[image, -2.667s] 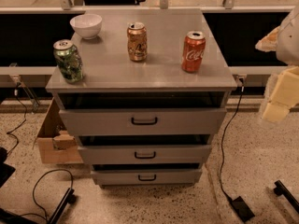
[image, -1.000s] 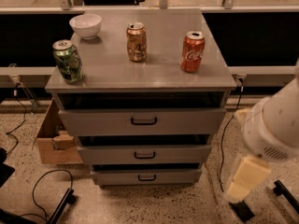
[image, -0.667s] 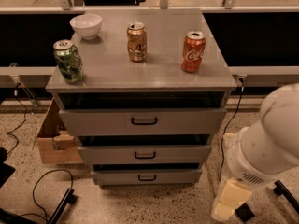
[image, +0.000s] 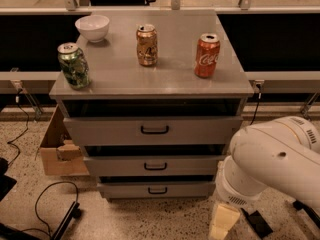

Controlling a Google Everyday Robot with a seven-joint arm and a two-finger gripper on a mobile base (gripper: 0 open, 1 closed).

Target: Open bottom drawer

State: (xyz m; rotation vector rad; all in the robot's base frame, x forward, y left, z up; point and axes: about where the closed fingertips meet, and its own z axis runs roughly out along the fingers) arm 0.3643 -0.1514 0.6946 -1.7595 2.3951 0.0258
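The grey cabinet has three drawer fronts. The bottom drawer (image: 156,189) is the shortest and narrowest, with a small black loop handle (image: 157,190), and its front sits flush under the middle drawer (image: 152,166). My gripper (image: 221,223) hangs low at the bottom right, to the right of the bottom drawer's front and apart from it. Its lower end runs off the bottom edge of the view. The white arm (image: 272,159) curves above it.
On the cabinet top (image: 120,69) stand a white bowl (image: 92,27), a green can (image: 73,65), a gold can (image: 147,45) and a red cola can (image: 207,55). A cardboard box (image: 57,151) sits left of the cabinet. Black cables (image: 47,204) lie on the floor.
My arm has swung down from the upper right to the lower right of the cabinet, and the gripper has moved left and lower, nearer the bottom drawer. The drawers have not moved.
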